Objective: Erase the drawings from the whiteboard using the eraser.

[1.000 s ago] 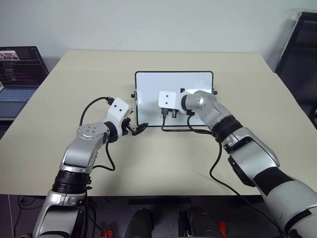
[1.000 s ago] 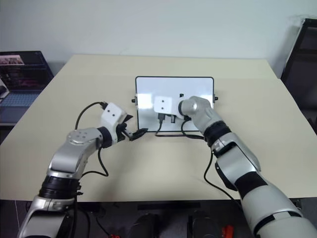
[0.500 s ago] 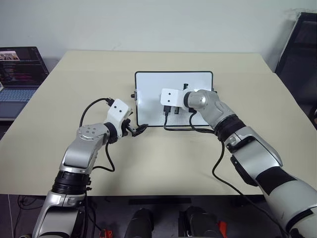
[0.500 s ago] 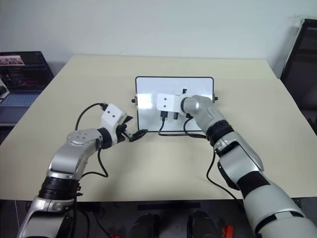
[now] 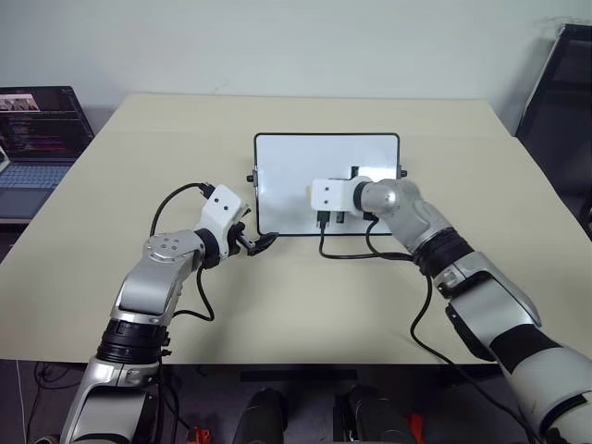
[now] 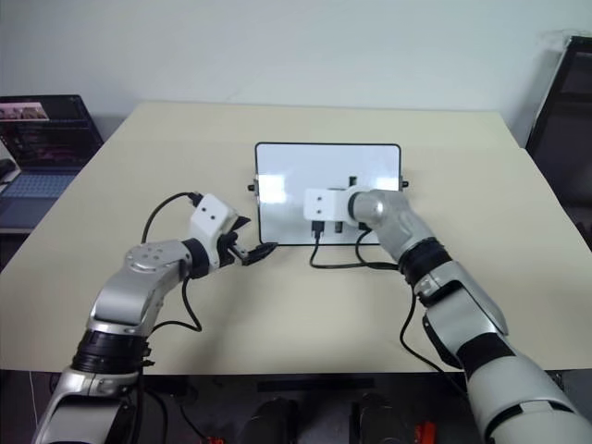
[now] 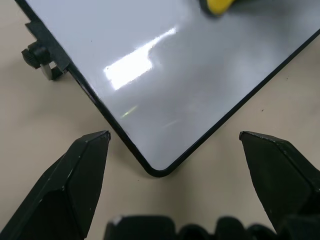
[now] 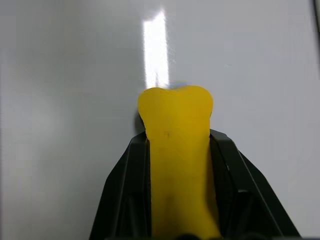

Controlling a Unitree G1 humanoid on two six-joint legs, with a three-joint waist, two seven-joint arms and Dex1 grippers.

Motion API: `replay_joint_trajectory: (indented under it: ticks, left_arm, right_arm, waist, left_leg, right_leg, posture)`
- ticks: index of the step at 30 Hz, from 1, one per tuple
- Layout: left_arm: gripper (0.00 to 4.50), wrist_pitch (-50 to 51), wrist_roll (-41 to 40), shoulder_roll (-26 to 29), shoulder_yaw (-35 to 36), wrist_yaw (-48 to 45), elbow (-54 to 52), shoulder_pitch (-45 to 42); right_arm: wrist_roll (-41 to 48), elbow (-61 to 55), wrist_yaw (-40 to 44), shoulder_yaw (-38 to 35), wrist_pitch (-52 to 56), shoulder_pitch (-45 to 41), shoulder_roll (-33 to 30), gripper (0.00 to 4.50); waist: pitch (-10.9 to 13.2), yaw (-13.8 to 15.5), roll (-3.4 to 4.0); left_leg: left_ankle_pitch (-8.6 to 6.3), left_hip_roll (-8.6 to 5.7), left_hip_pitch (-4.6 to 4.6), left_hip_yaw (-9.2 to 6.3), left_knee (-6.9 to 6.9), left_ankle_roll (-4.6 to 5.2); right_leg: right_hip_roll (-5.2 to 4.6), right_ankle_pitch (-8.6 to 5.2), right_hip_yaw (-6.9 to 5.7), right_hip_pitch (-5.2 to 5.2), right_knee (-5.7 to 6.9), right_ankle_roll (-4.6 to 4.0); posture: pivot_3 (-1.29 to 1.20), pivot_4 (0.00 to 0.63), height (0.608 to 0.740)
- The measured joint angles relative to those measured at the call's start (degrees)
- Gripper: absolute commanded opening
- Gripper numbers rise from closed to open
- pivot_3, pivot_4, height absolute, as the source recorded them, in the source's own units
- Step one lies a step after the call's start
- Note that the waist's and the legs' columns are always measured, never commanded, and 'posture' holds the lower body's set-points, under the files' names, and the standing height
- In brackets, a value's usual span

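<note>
Only one tool is busy: the right tool (image 8: 177,150) clenches the small yellow eraser block (image 8: 176,150) against the glossy black-framed whiteboard (image 5: 296,176) lying mid-desk, while the left tool (image 7: 172,150) gapes astride its near corner. Wiping looks underway; no drawings are visible, so next I'd sweep the remaining surface.

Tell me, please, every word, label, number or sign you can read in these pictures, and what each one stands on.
No text can be read.
The laptop screen: lines of text, too small to read.
The whiteboard: no writing or drawing visible on the white that shows.
The eraser, shut in the right gripper: plain yellow, no label.
</note>
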Motion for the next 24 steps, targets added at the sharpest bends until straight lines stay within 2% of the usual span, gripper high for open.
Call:
replay_joint_trajectory:
  ticks: [5,11,19,24]
  left_arm:
    - [4.5,-0.2,0.0,-0.9,-1.2,-0.5,0.2,-1.1]
    - [4.5,-0.3,0.0,-1.0,-1.7,-1.0,0.3,-1.6]
    - [4.5,-0.6,0.0,-1.0,-1.8,-1.1,2.2,-2.0]
    - [4.5,-1.3,0.1,-1.1,-1.8,-1.1,2.2,-2.0]
  right_arm:
    - [0.1,-3.8,4.1,-0.5,1.0,2.2,-2.9,1.14]
    - [0.3,-10.7,10.6,1.3,1.4,8.3,-3.3,1.14]
    - [-0.8,-7.1,1.0,0.7,3.3,5.0,-0.1,1.14]
    - [-0.7,-6.4,0.6,0.3,3.6,4.0,-0.2,1.14]
  waist:
    - [0.0,-0.1,-0.01]
    - [0.0,-0.5,-0.02]
    - [0.0,-0.5,-0.02]
    - [0.0,-0.4,-0.02]
  left_leg:
    - [0.0,0.02,0.01,0.02,0.0,0.0]
    - [0.0,0.04,0.08,0.08,0.0,0.0]
    - [0.02,0.07,0.16,0.1,0.01,-0.02]
    - [0.01,0.05,0.14,0.11,-0.05,-0.02]
  right_leg:
    - [0.02,0.0,0.01,0.02,0.0,0.0]
    - [0.05,0.0,0.06,0.04,0.02,0.01]
    - [0.09,0.0,0.08,0.06,0.04,0.0]
    - [0.06,0.0,0.09,0.06,-0.01,0.0]
  posture:
    - [0.0,0.15,0.74]
    - [0.0,0.15,0.74]
    - [0.0,0.15,0.74]
    - [0.0,0.15,0.74]
